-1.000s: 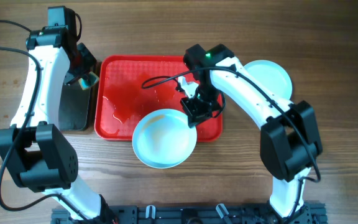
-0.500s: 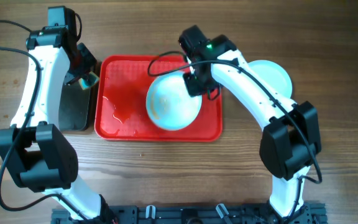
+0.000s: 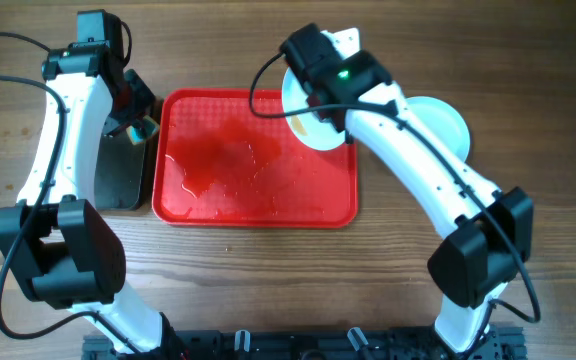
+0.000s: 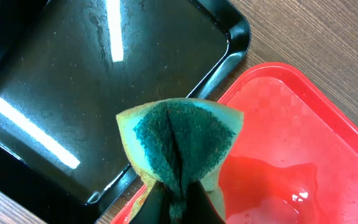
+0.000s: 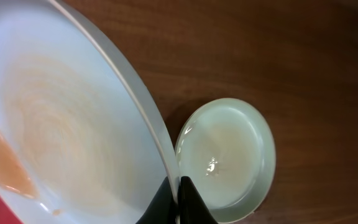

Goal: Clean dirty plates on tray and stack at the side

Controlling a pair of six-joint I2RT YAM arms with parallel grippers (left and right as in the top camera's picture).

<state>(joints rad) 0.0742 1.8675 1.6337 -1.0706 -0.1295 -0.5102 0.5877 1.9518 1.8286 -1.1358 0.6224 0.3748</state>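
**Red tray** (image 3: 258, 160): large, rectangular, with a raised rim, flat on the wooden table (image 3: 368, 300) at centre. No plate lies on it. Its floor is wet, with a film and shallow puddles of water that show in both the overhead and left wrist views.

**Dirty plate** (image 5: 61, 124): round, pale and shallow, held tilted and off the surface over the far right corner of the red tray, partly past its rim. There is a faint brownish swirl across the middle and an orange-brown smear near the lower edge.

**Right gripper** (image 5: 178, 186): fingers pressed together on the rim of the dirty plate, one on each face.

**Second plate** (image 5: 225, 152): same pale kind, flat on the table to the right of the red tray and apart from it. It has a wet glint at its centre. The right arm crosses over part of it in the overhead view.

**Left gripper** (image 4: 176, 205): pinches a sponge (image 4: 182, 140), folding it. The sponge has a yellow body and a green scouring face, and hangs above the seam between the two trays.

**Black tray** (image 4: 73, 93): glossy, smaller, just beside the left side of the red tray.
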